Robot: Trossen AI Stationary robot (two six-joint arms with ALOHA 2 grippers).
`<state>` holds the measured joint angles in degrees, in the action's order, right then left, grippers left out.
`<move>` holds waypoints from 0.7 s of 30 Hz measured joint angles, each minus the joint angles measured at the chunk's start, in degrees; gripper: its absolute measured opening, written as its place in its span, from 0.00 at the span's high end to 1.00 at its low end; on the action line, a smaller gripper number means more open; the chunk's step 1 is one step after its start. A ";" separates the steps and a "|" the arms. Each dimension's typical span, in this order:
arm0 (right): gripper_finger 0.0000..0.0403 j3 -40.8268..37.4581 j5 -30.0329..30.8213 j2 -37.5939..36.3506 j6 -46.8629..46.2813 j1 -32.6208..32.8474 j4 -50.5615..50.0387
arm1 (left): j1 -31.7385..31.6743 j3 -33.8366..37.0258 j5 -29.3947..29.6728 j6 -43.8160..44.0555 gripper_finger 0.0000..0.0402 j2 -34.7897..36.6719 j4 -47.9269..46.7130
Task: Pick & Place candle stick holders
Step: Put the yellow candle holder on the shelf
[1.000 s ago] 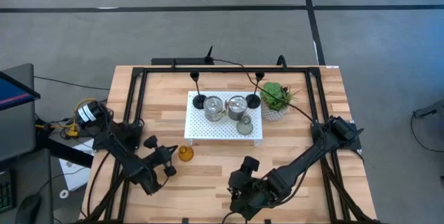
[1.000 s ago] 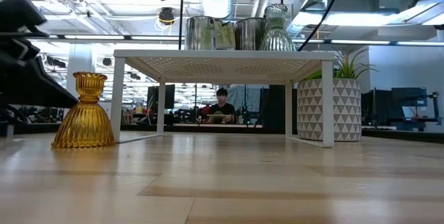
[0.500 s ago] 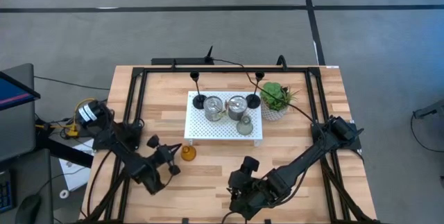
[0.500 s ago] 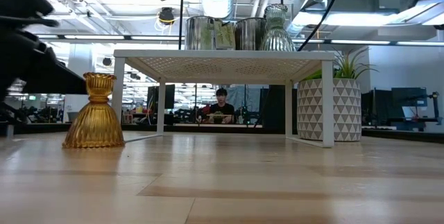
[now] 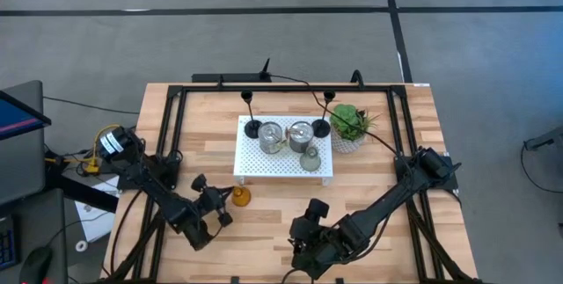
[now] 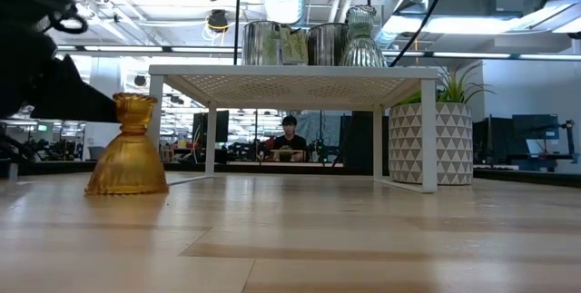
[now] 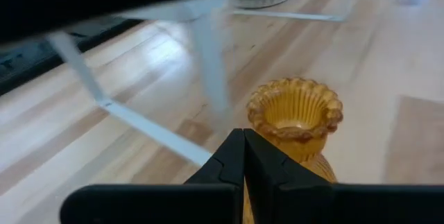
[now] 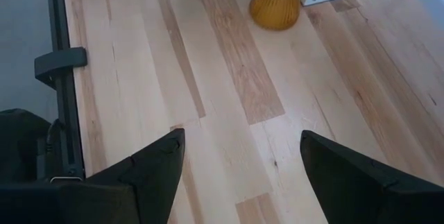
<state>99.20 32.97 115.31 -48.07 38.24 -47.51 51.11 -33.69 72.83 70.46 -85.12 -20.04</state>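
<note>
The amber glass candle stick holder stands on its base on the table, near the front left corner of the white tray. My left gripper is shut, and its tips are against the amber holder. On the tray stand two silver cups and a grey-green holder. Two black stemmed holders are at its far corners. My right gripper hangs open over the near middle of the table, touching nothing. My left gripper pushes the amber holder with the tips of its shut fingers. They meet it on the side of the fluted cup, above the narrow neck. The fingers come nearly level from the table's left. The holder's base stays on the table.
A potted plant in a patterned pot stands right of the tray. The tray stands on legs, with open space beneath it. Black frame rails run along the table's edges. Bare wood lies between my right gripper and the amber holder.
My left gripper has moved toward the table's right edge, rolling its wrist somewhat, with its fingers still shut. The amber holder has slid a little along the table toward the right ahead of it.
</note>
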 joint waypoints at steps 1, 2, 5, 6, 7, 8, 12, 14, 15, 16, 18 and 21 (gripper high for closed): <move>0.32 0.00 0.00 0.00 0.00 0.00 0.01 | -0.01 0.00 0.00 -2.44 0.99 0.00 2.86; 0.32 0.00 0.00 0.00 0.00 0.00 0.01 | 0.00 0.00 0.00 -5.07 0.99 0.00 5.68; 0.32 0.00 0.00 0.00 0.00 -0.02 0.02 | -0.04 0.00 -0.92 -13.64 0.99 0.00 14.01; 0.32 0.00 0.00 0.00 0.00 -0.02 0.02 | -0.04 0.00 -1.32 -15.83 0.99 -0.02 16.36; 0.32 0.00 0.00 0.00 0.00 -0.01 0.02 | -0.04 0.00 -1.63 -17.88 0.99 -0.02 18.19; 0.32 0.00 0.00 0.00 0.00 0.00 0.02 | -0.05 0.00 -2.07 -19.45 0.99 -0.02 19.50; 0.32 0.00 0.00 0.00 0.57 0.00 0.00 | 1.21 0.00 -4.08 -21.83 0.99 -0.01 20.71; 0.32 0.00 0.01 0.00 2.06 0.00 0.00 | 2.31 0.00 -6.40 -22.71 0.99 0.00 20.76; 0.32 0.00 0.00 0.00 2.83 0.00 -0.02 | 3.00 0.00 -8.33 -23.82 0.99 0.00 20.82; 0.32 0.00 0.00 0.00 3.46 0.00 -0.02 | 3.79 0.00 -10.42 -25.18 0.99 -0.02 20.93; 0.32 0.00 0.00 0.00 4.83 0.00 -0.01 | 5.41 0.00 -14.51 -26.65 0.99 0.00 21.07; 0.32 0.00 0.83 0.00 7.51 0.00 0.00 | 7.56 0.00 -15.98 -27.11 0.99 0.00 21.24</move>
<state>99.20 33.80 115.31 -40.57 38.24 -47.51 58.67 -33.69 56.85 43.34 -85.12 1.20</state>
